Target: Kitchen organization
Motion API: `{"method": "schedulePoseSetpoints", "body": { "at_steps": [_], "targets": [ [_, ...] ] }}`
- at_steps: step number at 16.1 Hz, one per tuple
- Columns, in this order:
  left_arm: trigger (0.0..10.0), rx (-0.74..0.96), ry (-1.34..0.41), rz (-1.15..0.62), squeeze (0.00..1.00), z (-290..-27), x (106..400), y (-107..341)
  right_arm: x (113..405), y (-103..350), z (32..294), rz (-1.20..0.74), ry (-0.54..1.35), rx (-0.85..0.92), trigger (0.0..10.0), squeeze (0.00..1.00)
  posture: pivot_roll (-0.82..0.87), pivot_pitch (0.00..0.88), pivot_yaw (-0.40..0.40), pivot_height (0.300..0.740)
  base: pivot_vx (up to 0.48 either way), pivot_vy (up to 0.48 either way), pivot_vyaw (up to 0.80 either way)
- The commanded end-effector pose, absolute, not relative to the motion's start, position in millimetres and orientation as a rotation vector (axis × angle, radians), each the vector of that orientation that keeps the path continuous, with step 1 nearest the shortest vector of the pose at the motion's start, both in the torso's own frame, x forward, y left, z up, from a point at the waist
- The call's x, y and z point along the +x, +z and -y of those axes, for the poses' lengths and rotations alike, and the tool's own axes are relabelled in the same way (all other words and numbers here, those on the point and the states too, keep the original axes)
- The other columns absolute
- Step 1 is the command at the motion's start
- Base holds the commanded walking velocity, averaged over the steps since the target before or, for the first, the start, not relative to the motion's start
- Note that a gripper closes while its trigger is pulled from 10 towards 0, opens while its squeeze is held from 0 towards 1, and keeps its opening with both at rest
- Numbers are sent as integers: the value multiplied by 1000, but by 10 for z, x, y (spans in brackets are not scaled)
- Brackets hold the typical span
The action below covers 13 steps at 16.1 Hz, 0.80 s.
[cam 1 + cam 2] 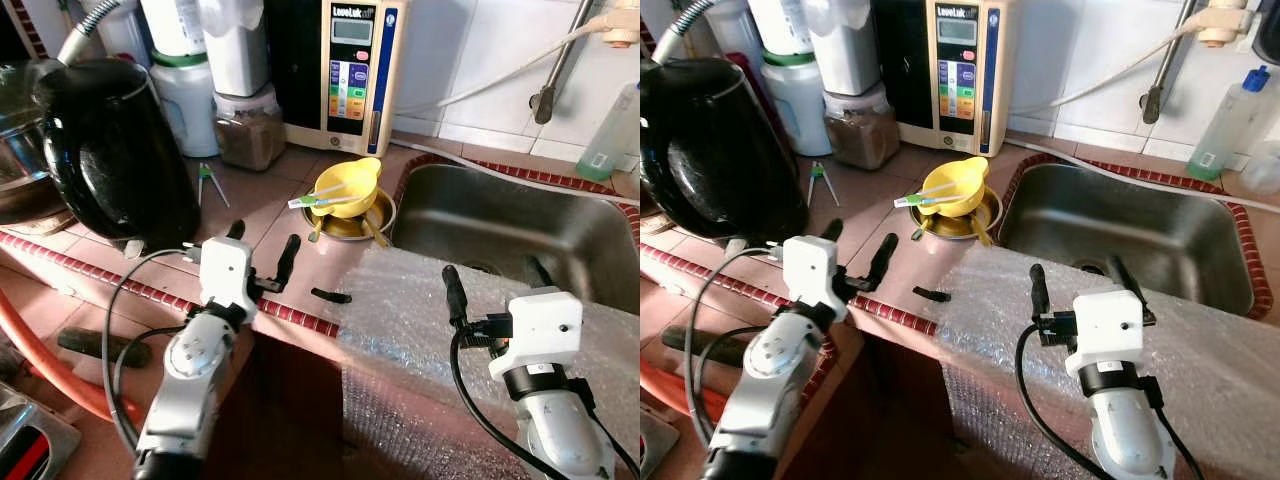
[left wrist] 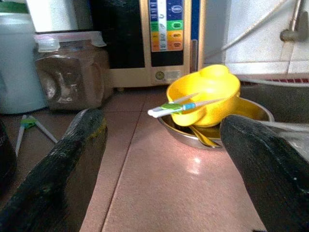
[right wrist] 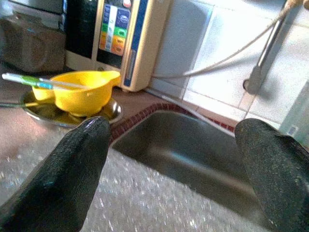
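Observation:
A yellow bowl [image 1: 348, 186] sits in a shallow steel dish [image 1: 352, 226] on the tiled counter, just left of the sink [image 1: 520, 225]. A pair of white, green and blue training chopsticks lies across the bowl, and gold cutlery handles stick out of the dish. My left gripper [image 1: 263, 245] hovers open over the counter's front edge, a short way before the dish. In the left wrist view the bowl [image 2: 205, 94] lies straight ahead between the fingers. My right gripper [image 1: 495, 280] is open above the bubble wrap [image 1: 420, 310], pointing at the sink [image 3: 193, 154].
A black kettle [image 1: 115, 150] stands at the left, with a brown-filled jar [image 1: 250, 128] and a water purifier [image 1: 350, 70] at the back. A small black piece [image 1: 330, 295] lies near the counter edge. A clear bottle [image 1: 610, 135] stands behind the sink.

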<state>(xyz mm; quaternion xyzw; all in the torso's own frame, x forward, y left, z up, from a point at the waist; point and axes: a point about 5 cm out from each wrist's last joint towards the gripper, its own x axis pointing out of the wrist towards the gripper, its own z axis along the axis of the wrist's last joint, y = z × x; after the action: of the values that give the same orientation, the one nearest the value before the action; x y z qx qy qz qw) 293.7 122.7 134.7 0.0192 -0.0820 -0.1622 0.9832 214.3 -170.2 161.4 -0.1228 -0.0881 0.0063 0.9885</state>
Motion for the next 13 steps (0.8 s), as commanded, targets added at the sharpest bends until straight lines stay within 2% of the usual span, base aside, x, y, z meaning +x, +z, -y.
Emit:
{"method": "schedulePoseSetpoints", "body": {
  "at_steps": [1, 8, 13],
  "targets": [
    [10000, 64, -337, 153, 0, -1199, 2905, 1358, 2134, 1587, 1769, 163, -19, -258, 10000, 0, 20, 0, 21, 740, 0, 0, -781],
    [10000, 118, -429, 126, 0, -1117, 2895, 1343, 2136, 1581, 1789, 162, -10, -280, 10000, 0, 13, 0, 15, 740, 0, 0, -781],
    [10000, 99, -393, 96, 0, -1087, 2879, 1298, 2095, 1566, 1791, 155, -18, -278, 10000, 0, 4, 0, 21, 740, 0, 0, -781]
  ]
}}
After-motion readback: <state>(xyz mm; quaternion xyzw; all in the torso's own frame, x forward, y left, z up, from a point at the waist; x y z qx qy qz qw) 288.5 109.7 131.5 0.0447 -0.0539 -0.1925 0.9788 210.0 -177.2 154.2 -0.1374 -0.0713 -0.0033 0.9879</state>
